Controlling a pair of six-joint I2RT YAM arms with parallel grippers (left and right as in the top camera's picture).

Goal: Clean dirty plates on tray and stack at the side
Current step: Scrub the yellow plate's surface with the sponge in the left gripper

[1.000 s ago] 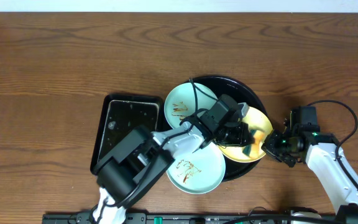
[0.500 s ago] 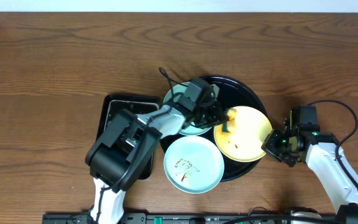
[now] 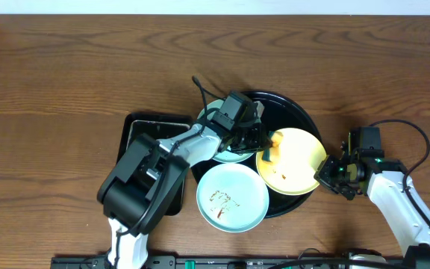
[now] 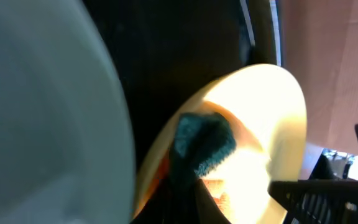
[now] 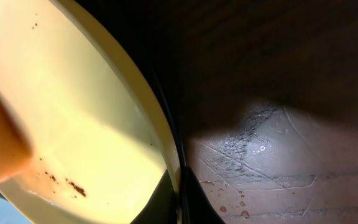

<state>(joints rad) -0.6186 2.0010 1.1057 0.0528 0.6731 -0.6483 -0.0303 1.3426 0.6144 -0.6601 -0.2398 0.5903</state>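
A pale yellow plate (image 3: 295,161) stands tilted over the right half of the round black tray (image 3: 293,108). My right gripper (image 3: 322,176) is shut on its right rim; in the right wrist view the rim runs between the fingertips (image 5: 180,186). Brown specks (image 5: 73,186) mark the plate's face. My left gripper (image 3: 263,143) is shut on a sponge (image 3: 270,142), whose orange side (image 4: 201,143) presses on the yellow plate's left part (image 4: 260,112). One mint plate (image 3: 216,127) lies half under the left arm. Another mint plate (image 3: 234,198) with brown smears overhangs the tray's front-left rim.
A smaller rectangular black tray (image 3: 136,149) lies left of the round one, partly under the left arm. Bare wood tabletop (image 3: 349,75) spreads behind and to both sides. A black cable (image 3: 200,90) loops above the left wrist.
The left gripper swept the sponge across the yellow plate from its lower right to its upper left edge, then held almost still. The right gripper and plate stayed in place.
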